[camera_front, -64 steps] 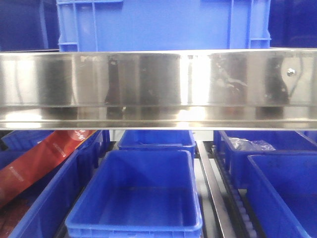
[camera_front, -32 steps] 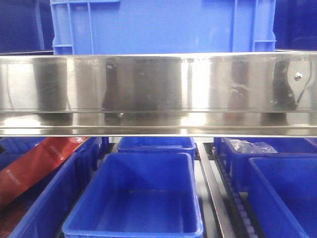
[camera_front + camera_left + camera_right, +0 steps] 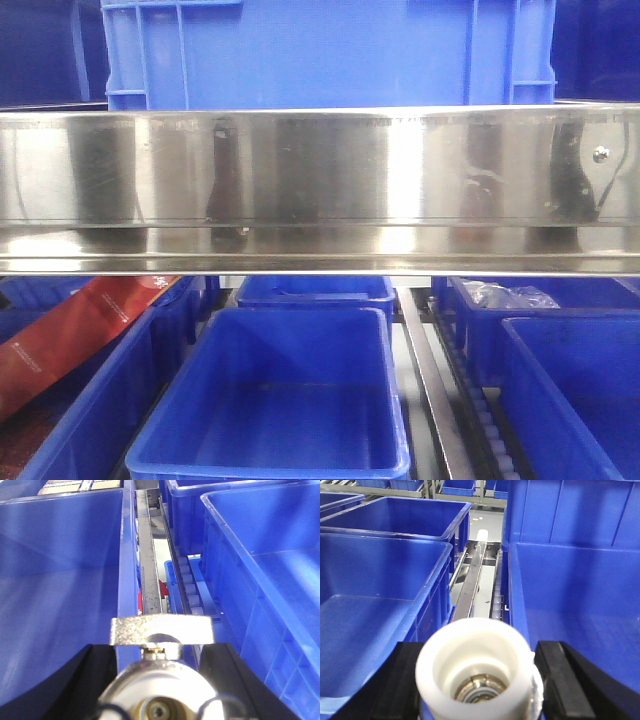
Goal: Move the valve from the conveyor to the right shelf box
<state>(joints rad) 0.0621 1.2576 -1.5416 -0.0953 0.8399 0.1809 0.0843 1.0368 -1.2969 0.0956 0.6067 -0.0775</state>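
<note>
In the left wrist view my left gripper [image 3: 160,680] is shut on a silver metal valve [image 3: 161,630] with a flat handle, held between two black fingers [image 3: 97,672]. It hangs over the rim between two blue bins. In the right wrist view my right gripper [image 3: 475,680] is shut on a white plastic valve [image 3: 475,650] with a brass core, between black fingers [image 3: 560,680]. It hangs above the gap between a left blue box [image 3: 370,595] and a right blue box [image 3: 570,595]. The conveyor is out of view. Neither gripper shows in the front view.
A shiny steel shelf rail [image 3: 320,180] crosses the front view, with a blue crate [image 3: 320,50] above it and blue bins [image 3: 275,400] below. A red packet [image 3: 70,330] lies at the lower left. Steel rails [image 3: 149,570] and white rollers [image 3: 192,590] run between the bins.
A second ago the front view shifted: the shelf rail sits slightly lower and the crate looks slightly larger. Nothing has moved in the last half second.
</note>
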